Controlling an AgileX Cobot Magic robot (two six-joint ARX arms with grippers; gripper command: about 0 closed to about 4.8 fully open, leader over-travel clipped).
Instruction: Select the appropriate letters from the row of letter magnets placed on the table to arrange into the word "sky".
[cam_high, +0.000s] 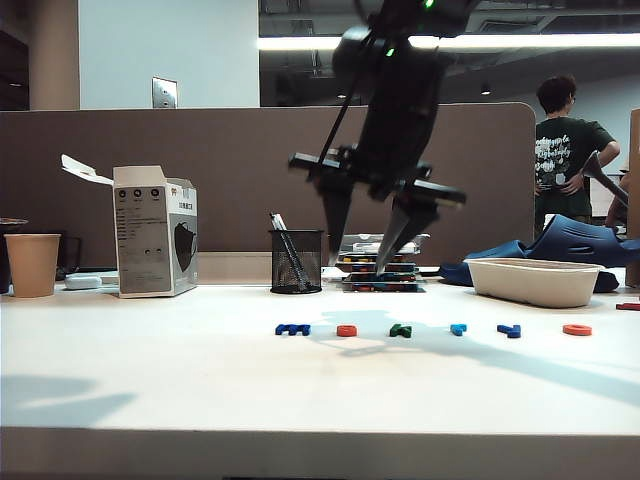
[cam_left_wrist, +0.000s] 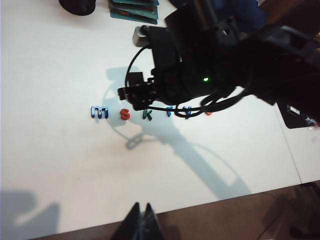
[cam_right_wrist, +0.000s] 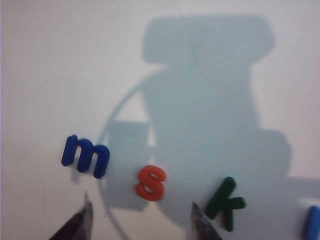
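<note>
The right claw (cam_high: 365, 250) hung above the row of letters (cam_high: 430, 329) with its fingers spread wide and nothing between them; in the right wrist view its two fingertips (cam_right_wrist: 80, 222) straddled the orange-red s (cam_right_wrist: 151, 182), well clear of the surface. The left claw (cam_left_wrist: 141, 225) stood apart near the front edge, its fingers pressed together and holding nothing. The s lay between the dark blue m (cam_right_wrist: 85, 156) and the green k (cam_right_wrist: 225, 202); the dark blue y (cam_high: 510, 330) lay further along the row, before the orange-red ring (cam_high: 577, 329). All six letters lay in line, so the word appeared not yet begun, and the step in hand was judged to be the pick of the s. The next move called for a straight descent and a close on the s without nudging its neighbours. The white tabletop (cam_high: 200, 390) also carried a pen cup (cam_high: 296, 261), a paper cup (cam_high: 32, 264), a carton (cam_high: 155, 232) and a pale tray (cam_high: 533, 281). Behind stood a brown partition and a person in a dark shirt.
</note>
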